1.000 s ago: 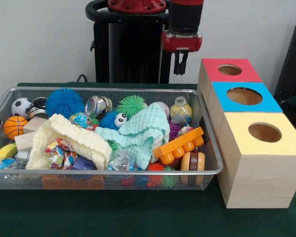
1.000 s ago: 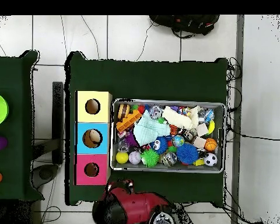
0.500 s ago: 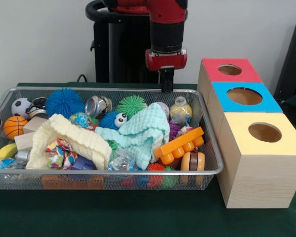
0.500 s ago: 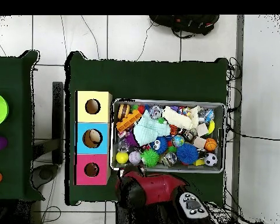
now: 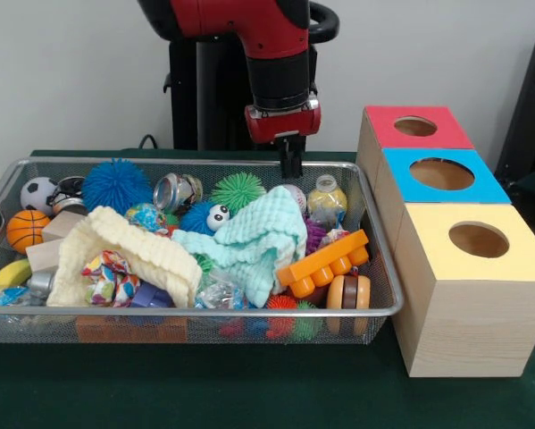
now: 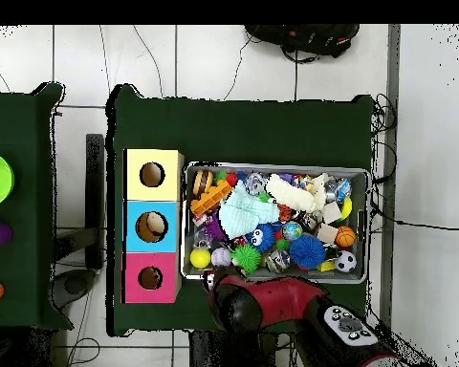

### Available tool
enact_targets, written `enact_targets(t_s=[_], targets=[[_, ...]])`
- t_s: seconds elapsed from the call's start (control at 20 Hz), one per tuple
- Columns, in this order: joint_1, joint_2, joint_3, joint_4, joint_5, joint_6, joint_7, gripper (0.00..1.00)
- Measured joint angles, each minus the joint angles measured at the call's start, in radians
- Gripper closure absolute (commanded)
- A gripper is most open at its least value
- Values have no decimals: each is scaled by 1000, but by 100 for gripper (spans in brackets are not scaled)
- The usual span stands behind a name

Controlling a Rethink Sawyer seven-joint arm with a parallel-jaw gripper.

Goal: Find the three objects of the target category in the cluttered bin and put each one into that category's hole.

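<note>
- Locate the wire-mesh metal bin (image 5: 374, 309) on the dark green table (image 5: 249, 393); it is packed with mixed toys, and nothing in the frames marks which ones belong to the target category.
- Note the top layer: a mint-green knitted cloth (image 5: 254, 239) lies at the centre, a cream knitted cloth (image 5: 129, 253) lies beside it, and an orange plastic studded brick (image 5: 325, 263) rests against the mint cloth's edge.
- Along the far wall of the bin you see a blue spiky ball (image 5: 115, 183), a green spiky ball (image 5: 238, 189), a round metal tin (image 5: 176, 192) and a small clear bottle (image 5: 326, 198).
- At one end sit a small soccer ball (image 5: 37, 193) and an orange basketball (image 5: 26, 229).
- Beside the bin's other end stand three wooden boxes touching in a row, each with a round hole: red-topped (image 5: 414, 126), blue-topped (image 5: 441, 173), yellow-topped (image 5: 478, 239).
- The black gripper (image 5: 290, 163) on the red arm hangs above the bin's far rim, near the bottle and clear of every toy. Its fingers appear drawn narrow, holding nothing.
</note>
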Motion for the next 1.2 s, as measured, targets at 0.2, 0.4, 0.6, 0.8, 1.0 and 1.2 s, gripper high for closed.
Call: enact_targets(t_s=[0.2, 0.4, 0.6, 0.8, 1.0, 1.2], targets=[[-63, 21, 62, -3, -46, 50, 0, 0], [-70, 23, 75, -4, -56, 66, 0, 0], [-81, 13, 109, -7, -67, 96, 0, 0], [-92, -16, 142, -7, -70, 130, 0, 0], [-79, -95, 158, -7, -85, 180, 0, 0], [-25, -196, 157, -14, -124, 213, 0, 0]])
